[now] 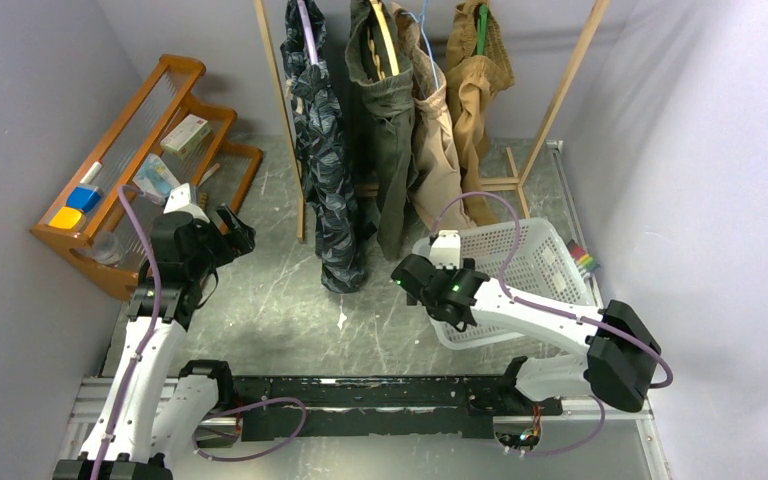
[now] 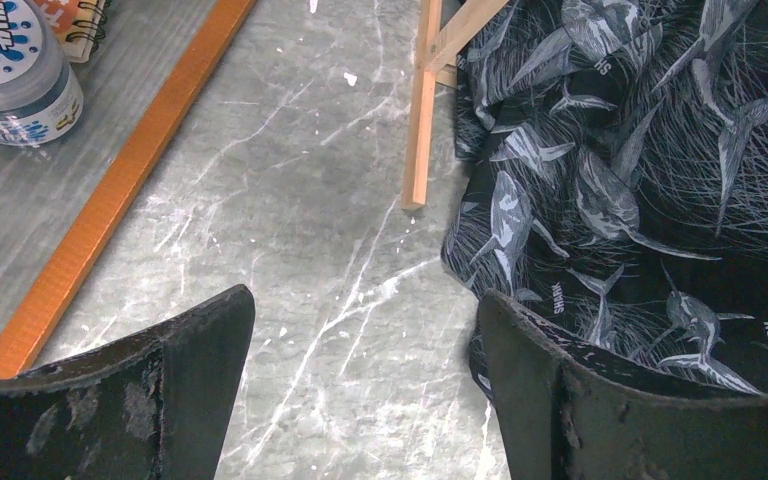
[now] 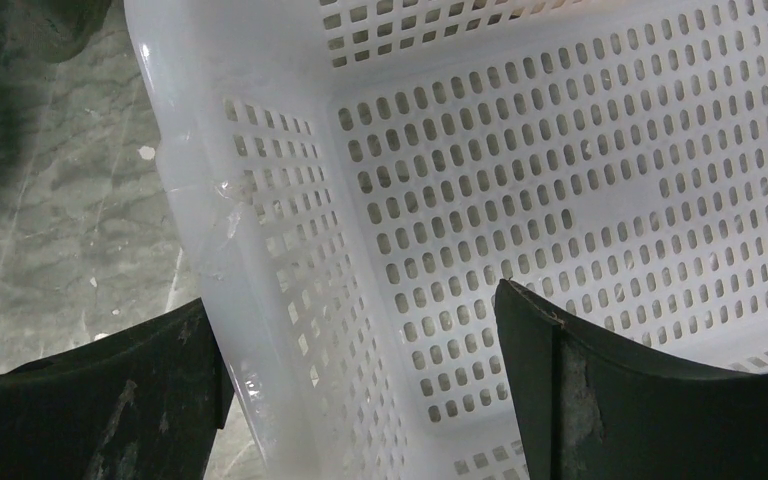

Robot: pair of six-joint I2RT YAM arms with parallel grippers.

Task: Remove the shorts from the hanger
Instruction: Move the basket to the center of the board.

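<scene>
Several shorts hang from a wooden rack (image 1: 282,90) at the back: navy printed shorts (image 1: 325,170), olive green (image 1: 380,120), light beige (image 1: 438,150) and tan-brown (image 1: 477,80). My left gripper (image 1: 242,232) is open, well above the floor, left of the navy shorts. In the left wrist view the left gripper (image 2: 365,330) holds nothing, and the navy shorts (image 2: 640,180) lie just past its right finger (image 2: 540,380). My right gripper (image 1: 406,278) is open at the near left corner of the white basket (image 1: 550,228). In the right wrist view the right gripper (image 3: 360,320) straddles the basket's wall (image 3: 260,300).
An orange wooden shelf (image 1: 175,75) with a box, sponges and a jar (image 2: 10,60) stands at the left. The rack's foot (image 2: 422,120) rests on the grey marbled floor beside the navy shorts. Coloured markers (image 1: 582,258) lie right of the basket.
</scene>
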